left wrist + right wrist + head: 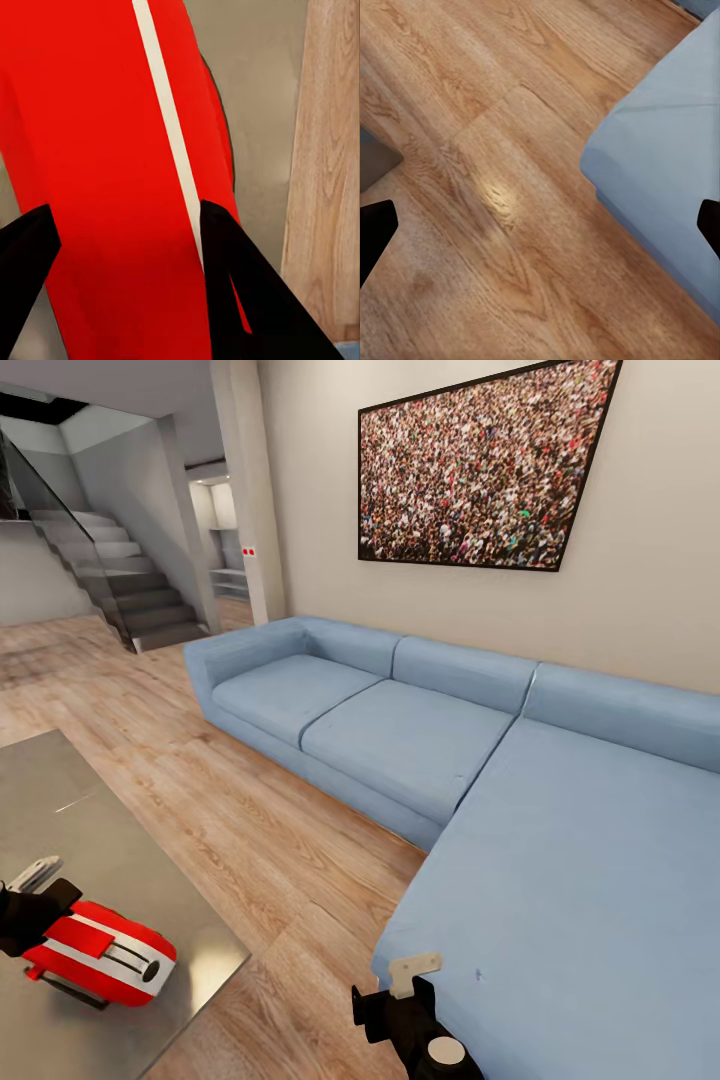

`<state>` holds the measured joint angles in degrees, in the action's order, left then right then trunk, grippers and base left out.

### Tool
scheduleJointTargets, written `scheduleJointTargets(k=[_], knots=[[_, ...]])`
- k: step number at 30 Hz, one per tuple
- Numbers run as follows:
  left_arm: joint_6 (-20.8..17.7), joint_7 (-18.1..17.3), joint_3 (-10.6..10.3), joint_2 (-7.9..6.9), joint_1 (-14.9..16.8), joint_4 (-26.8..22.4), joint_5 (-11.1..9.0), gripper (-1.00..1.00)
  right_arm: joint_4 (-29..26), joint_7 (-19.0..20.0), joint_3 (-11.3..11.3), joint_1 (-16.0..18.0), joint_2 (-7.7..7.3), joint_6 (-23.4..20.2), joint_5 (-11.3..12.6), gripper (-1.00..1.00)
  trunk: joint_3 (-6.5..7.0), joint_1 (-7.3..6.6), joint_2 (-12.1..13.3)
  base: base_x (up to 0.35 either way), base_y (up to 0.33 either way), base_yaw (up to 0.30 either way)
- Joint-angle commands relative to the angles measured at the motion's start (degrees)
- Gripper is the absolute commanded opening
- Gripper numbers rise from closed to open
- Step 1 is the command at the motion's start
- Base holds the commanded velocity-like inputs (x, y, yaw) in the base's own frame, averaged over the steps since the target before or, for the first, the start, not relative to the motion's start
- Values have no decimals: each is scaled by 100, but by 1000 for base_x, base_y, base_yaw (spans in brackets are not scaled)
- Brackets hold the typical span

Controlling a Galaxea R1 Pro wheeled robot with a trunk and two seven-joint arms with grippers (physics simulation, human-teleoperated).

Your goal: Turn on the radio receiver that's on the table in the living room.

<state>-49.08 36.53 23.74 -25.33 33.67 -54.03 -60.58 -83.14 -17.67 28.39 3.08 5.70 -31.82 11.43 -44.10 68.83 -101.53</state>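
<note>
The radio receiver [100, 952], glossy red with white stripes and a silver end panel, is seen against the grey table [90, 830], near its front corner. My left gripper [45, 916] is at the radio's left end. In the left wrist view its fingers [240, 285] are over the radio's [105, 150] red shell and white stripe; whether they touch it I cannot tell. My right gripper [410, 1000] hangs open, with nothing between its fingers, over the floor beside the sofa, its fingertips [375, 232] wide apart.
A large light-blue L-shaped sofa [420, 740] fills the right and back, under a black-framed crowd photograph [480, 465]. A strip of wood plank floor [250, 840] runs between table and sofa. Stairs [120, 575] with a glass rail stand at the far left.
</note>
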Motion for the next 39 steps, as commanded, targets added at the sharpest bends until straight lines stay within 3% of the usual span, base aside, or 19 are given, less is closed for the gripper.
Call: scheduleJointTargets(k=[1,39], knots=[[-17,12,-1,1,-1,-1,27,-100,0,0,0,0,1,0,-1,100,18,-22,40,0,0,0],[-31,28,-45,18,-1,-4,37,-100,0,0,0,0,1,0,8,100,700,-857,1564,0,0,0]])
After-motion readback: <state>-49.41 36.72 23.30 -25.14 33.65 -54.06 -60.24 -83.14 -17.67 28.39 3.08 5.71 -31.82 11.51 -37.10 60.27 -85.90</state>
